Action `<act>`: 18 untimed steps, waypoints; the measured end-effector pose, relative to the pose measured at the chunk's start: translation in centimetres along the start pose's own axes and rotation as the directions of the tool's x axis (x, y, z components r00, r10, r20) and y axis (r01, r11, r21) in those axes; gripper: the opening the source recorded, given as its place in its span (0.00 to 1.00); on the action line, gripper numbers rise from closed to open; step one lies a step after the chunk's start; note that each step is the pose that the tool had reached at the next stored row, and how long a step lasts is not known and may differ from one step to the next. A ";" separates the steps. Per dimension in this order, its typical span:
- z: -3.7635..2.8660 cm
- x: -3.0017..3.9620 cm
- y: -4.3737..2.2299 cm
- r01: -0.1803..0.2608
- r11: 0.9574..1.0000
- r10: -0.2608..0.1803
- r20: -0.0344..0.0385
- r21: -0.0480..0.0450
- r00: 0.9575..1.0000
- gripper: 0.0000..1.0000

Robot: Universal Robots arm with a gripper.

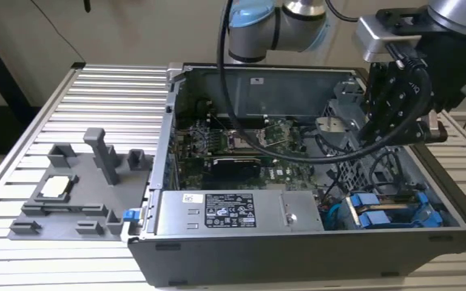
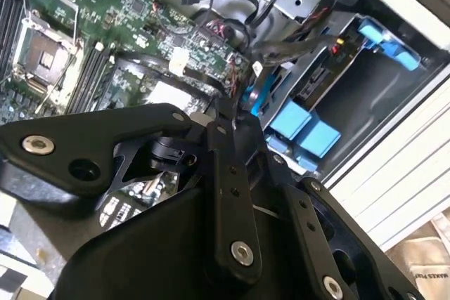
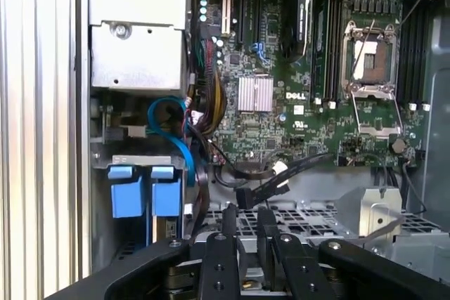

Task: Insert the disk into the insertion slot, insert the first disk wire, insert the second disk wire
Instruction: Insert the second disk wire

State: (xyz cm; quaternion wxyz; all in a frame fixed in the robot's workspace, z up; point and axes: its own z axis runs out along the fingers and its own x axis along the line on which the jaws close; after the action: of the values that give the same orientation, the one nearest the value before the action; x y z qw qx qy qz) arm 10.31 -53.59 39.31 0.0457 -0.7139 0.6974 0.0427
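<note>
Ribbed metal table (image 1: 95,85) bears an open PC case (image 1: 298,260). Its insertion slot (image 3: 140,161), beside the power-supply box (image 3: 137,54), holds the disk (image 3: 129,198). Over the case hangs the gripper (image 3: 247,219), its jaw state impossible to tell.

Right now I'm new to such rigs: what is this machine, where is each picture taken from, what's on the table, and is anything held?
A robot arm with a black gripper hangs over an open grey computer case on a slatted metal table. The exterior view comes from a camera off the arm; both wrist views ride on it, looking into the case at the green motherboard. Two bright blue plastic tabs sit in the grey sheet-metal drive bay. A grey plastic fixture tray lies beside the case. Whether anything is held, I cannot tell.
</note>
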 end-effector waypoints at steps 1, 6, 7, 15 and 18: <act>0.02 -0.07 0.37 0.000 1.000 0.000 0.000 0.001 1.000 0.27; 0.15 -0.73 1.73 0.002 1.000 -0.002 -0.016 0.009 1.000 0.27; 0.19 -0.82 1.81 0.003 1.000 -0.003 -0.028 0.012 1.000 0.27; 0.51 -1.83 2.29 0.021 0.998 -0.015 -0.111 0.052 0.994 0.27; 0.79 -2.31 2.78 0.025 0.997 -0.016 -0.115 0.078 0.993 0.27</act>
State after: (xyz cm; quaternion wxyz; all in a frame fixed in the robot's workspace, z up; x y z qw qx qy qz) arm 7.48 -51.26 38.80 0.0344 -0.7200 0.6926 -0.0265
